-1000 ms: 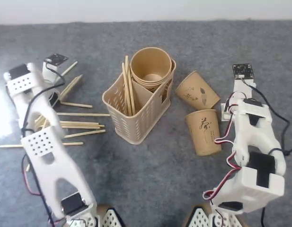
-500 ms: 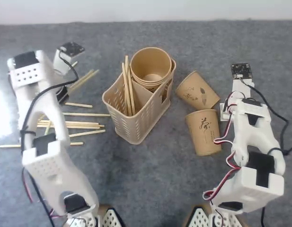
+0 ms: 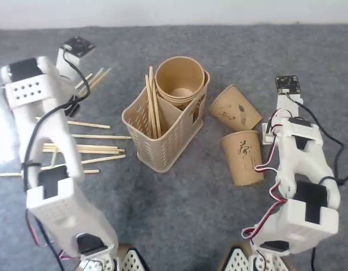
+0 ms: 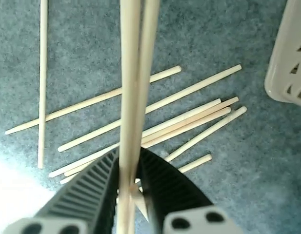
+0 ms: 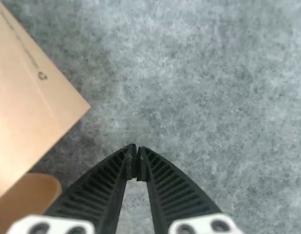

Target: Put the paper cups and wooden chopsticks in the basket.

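Grey carpeted surface. Left claw grips two chopsticks, loose chopsticks scattered beneath it. Right claw, closed and empty, sits just beside a paper cup.

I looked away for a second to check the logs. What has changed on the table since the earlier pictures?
The left gripper, shut on a chopstick pair, has raised it off the loose chopsticks and carried it farther from the arm's base. The right gripper, the basket and the two paper cups lying beside it stayed put.
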`<state>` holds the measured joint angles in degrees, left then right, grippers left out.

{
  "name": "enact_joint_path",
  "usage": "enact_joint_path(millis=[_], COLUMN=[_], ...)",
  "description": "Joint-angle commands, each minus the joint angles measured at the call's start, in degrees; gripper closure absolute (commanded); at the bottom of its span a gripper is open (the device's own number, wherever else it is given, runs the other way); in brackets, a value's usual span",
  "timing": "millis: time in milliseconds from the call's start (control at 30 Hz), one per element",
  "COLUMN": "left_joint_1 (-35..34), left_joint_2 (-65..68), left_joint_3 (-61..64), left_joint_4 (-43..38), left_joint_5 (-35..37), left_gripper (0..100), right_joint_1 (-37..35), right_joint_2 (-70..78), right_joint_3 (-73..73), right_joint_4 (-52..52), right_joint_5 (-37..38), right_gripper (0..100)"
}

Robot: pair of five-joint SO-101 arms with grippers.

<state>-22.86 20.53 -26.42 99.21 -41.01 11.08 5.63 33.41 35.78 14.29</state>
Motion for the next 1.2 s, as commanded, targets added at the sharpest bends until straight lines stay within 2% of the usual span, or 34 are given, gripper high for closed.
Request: enact_joint_path(millis=[0,100,467,800,1167], left_joint_1=[0.62,0.44,-1.23,-0.35,3.6], left_joint_2=[-3.96,-3.96,-9.32,-15.38,-20.4], left_joint_3=[-3.65,-5.67,-7.25,-7.34,-7.6], left_joint_4=[0.35,0.53,-1.32,-8.18,-8.18], left_joint_5=[4.04,6.33,7.12,17.58,28.04], left_gripper=[99,99,99,99,99], right_joint_1=[-0.66,-0.66,-0.66,-0.66,-0.66], right_joint_2=[-1.89,-1.89,-1.89,-1.89,-1.89], right_joint_3=[-0.53,-0.53,-0.53,-0.53,-0.53], right_joint_4=[-0.84,-0.84,-0.84,-0.84,-0.84], right_joint_5=[0.0,0.0,0.0,0.0,0.0], right_gripper=[99.1,99.1,99.1,99.1,99.1])
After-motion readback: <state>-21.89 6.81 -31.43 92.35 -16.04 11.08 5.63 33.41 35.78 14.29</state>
